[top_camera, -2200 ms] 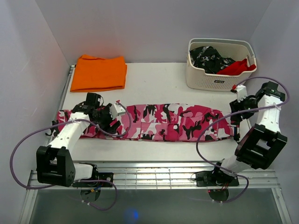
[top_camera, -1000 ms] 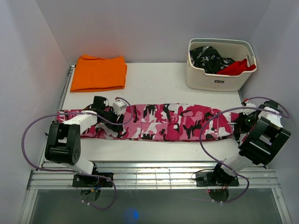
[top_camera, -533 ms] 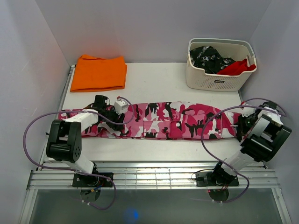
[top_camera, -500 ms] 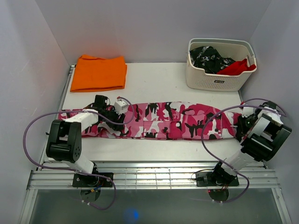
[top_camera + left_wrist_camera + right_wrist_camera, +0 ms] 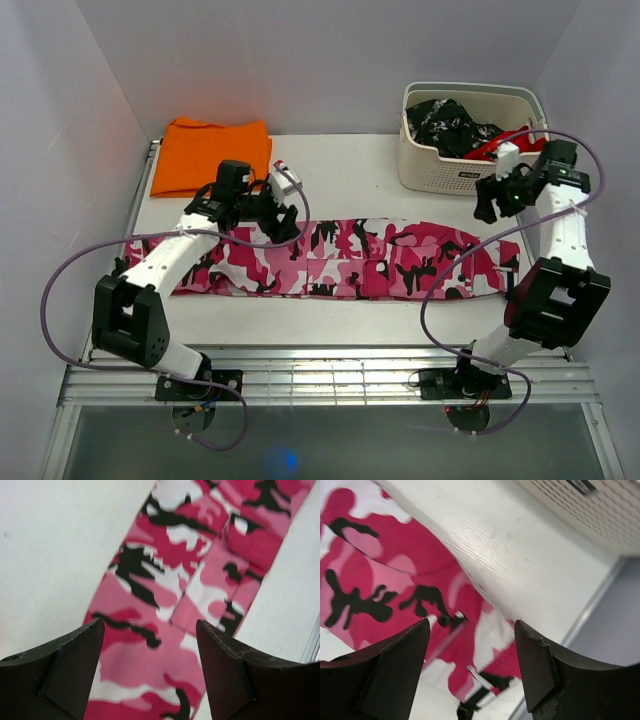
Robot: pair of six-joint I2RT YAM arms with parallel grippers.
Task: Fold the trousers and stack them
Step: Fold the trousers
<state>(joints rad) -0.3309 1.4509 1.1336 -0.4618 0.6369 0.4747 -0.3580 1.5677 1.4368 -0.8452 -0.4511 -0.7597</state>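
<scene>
From the top external view, the trousers are lying flat in a long strip across the middle of the desk, running left to right. The left claw is hovering over the left part of the strip, near its far edge. The right claw is hanging above the desk just in front of the basket, near the right end of the trousers. A folded orange cloth is sitting at the far left corner. The basket is holding a black-and-white speckled garment and something red.

In the left wrist view, the two dark fingers are standing wide apart with nothing between them; pink camouflage cloth is spreading below, with bare desk on both sides.

In the right wrist view, the fingers are likewise gaping wide and gripping nothing. Below them the trousers' edge is curving across the white desk, and the basket's perforated wall is showing at the upper right.
</scene>
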